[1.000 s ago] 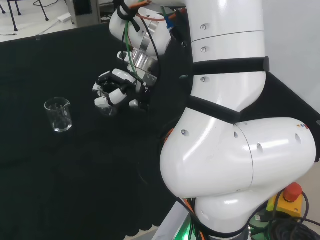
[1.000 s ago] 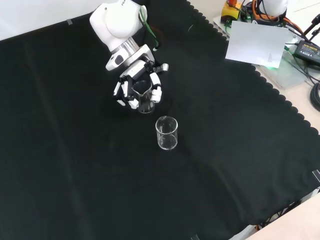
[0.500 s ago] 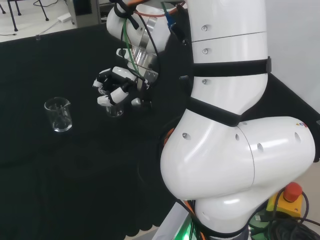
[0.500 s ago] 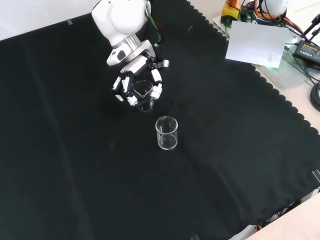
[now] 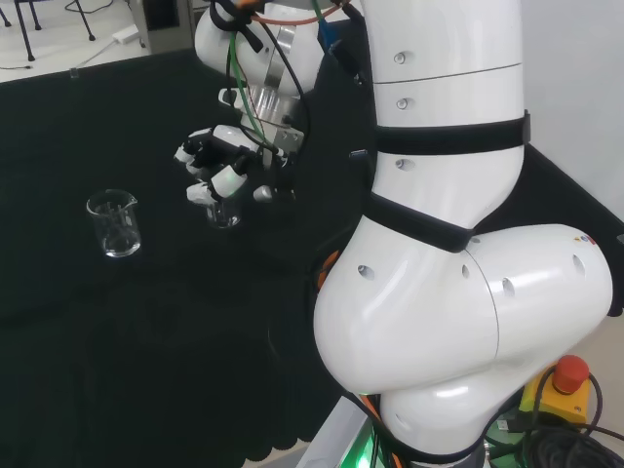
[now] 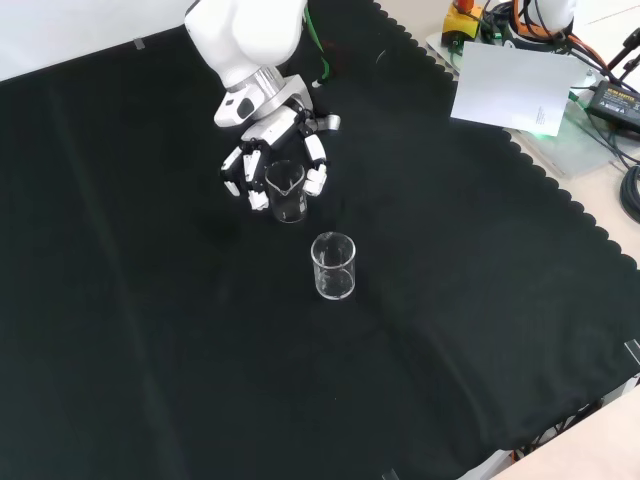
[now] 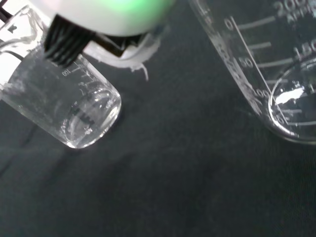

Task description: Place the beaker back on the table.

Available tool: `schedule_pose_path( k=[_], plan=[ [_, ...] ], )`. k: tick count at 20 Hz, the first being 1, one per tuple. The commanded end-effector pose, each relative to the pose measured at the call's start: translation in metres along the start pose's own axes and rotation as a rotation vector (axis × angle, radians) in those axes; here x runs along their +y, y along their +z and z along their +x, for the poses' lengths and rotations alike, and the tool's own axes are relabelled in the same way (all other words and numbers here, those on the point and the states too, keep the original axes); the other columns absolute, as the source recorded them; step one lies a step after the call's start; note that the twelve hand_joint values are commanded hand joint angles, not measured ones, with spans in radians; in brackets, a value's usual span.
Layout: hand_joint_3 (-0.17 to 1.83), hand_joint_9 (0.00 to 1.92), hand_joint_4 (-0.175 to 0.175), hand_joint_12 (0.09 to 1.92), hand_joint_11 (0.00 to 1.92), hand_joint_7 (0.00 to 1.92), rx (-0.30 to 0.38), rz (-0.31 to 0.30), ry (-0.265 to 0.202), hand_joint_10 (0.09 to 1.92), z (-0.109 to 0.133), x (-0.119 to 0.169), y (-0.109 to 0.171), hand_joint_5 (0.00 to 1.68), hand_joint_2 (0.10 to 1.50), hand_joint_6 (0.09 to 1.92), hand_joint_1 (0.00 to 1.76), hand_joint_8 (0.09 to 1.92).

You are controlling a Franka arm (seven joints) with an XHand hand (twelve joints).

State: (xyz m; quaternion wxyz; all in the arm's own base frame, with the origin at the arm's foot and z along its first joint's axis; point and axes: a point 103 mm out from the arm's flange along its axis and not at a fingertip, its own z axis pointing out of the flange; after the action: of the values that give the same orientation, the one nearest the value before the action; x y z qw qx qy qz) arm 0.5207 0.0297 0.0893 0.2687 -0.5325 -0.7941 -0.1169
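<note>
A small clear beaker (image 5: 222, 214) stands upright on the black cloth (image 5: 117, 322). In the front view this small beaker (image 6: 288, 200) sits just below the hand (image 6: 272, 140), whose fingers are spread loosely about its rim. Seen from the head camera, the hand (image 5: 219, 161) hovers just over the beaker's top. The wrist view has the small beaker (image 7: 74, 108) close by, as a marked glass wall at the right. A larger clear beaker (image 6: 333, 267) stands apart, nearer the front camera.
The larger beaker (image 5: 114, 224) is left of the hand in the head view and stands farther off at the left in the wrist view. The arm's white links (image 5: 448, 244) take up the head view's right. Papers and cables (image 6: 520, 85) lie beyond the cloth's scalloped edge.
The hand has risen and drifted a little left in the head view, its fingers loosening, while the small beaker has stayed in place on the cloth. The larger beaker has not moved.
</note>
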Motion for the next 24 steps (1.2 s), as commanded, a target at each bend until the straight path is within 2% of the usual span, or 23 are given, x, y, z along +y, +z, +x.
schedule_pose_path(
  k=[1, 7, 12, 17, 24],
  plan=[
    [0.65, 0.87, -0.071, 1.34, 0.0, 0.84, -0.024, -0.01, 0.001, 0.09, 0.012, -0.003, -0.014, 0.46, 0.49, 0.52, 0.94, 0.09],
    [0.63, 0.83, -0.07, 1.32, 0.0, 0.79, -0.066, 0.006, 0.023, 0.09, 0.022, -0.01, -0.031, 0.45, 0.51, 0.46, 0.93, 0.09],
    [0.59, 0.76, -0.063, 1.25, 0.0, 0.71, -0.095, -0.007, 0.033, 0.09, 0.026, -0.022, -0.043, 0.44, 0.53, 0.35, 0.9, 0.09],
    [0.59, 0.74, -0.062, 1.24, 0.0, 0.69, -0.107, -0.022, 0.043, 0.09, 0.028, -0.033, -0.053, 0.43, 0.53, 0.32, 0.89, 0.09],
    [0.58, 0.73, -0.063, 1.23, 0.0, 0.67, -0.136, -0.013, 0.087, 0.09, 0.024, -0.044, -0.065, 0.43, 0.54, 0.27, 0.88, 0.09]
  ],
)
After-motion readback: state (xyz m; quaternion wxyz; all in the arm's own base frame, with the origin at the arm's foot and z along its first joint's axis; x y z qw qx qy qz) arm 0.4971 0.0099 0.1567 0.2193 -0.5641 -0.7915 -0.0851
